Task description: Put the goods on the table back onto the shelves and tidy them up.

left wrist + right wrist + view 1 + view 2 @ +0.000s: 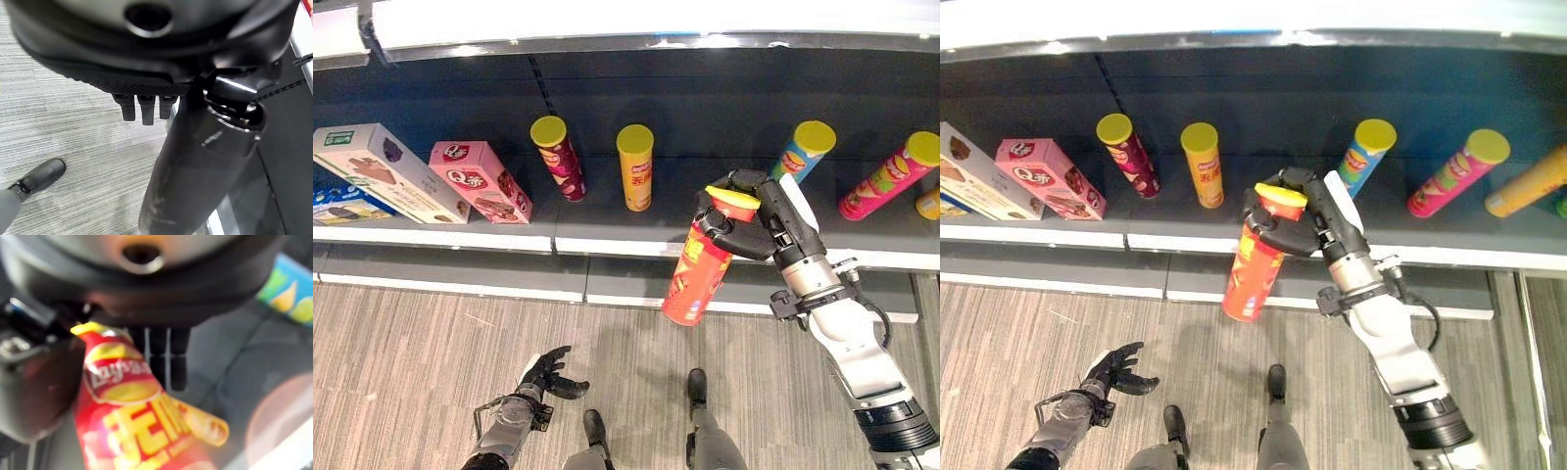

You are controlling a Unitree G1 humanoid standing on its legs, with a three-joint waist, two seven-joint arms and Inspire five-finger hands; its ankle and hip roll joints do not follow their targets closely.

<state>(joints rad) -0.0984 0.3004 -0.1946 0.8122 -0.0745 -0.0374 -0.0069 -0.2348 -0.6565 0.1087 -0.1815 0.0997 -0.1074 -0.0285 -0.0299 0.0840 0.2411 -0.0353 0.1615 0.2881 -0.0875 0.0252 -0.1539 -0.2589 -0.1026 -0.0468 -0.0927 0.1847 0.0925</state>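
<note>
We see the right robot hand [749,220] grasping the red can [698,270] at frame centre, before the shelf [607,240]; the left robot hand [548,375] hangs released, lower left

We see the right hand [142,289] gripping a red chip can [132,416] near its yellow lid, dark fingers [166,357] just behind the can. Beyond the can, a blue can [288,293] stands on the dark shelf [230,357].
</note>
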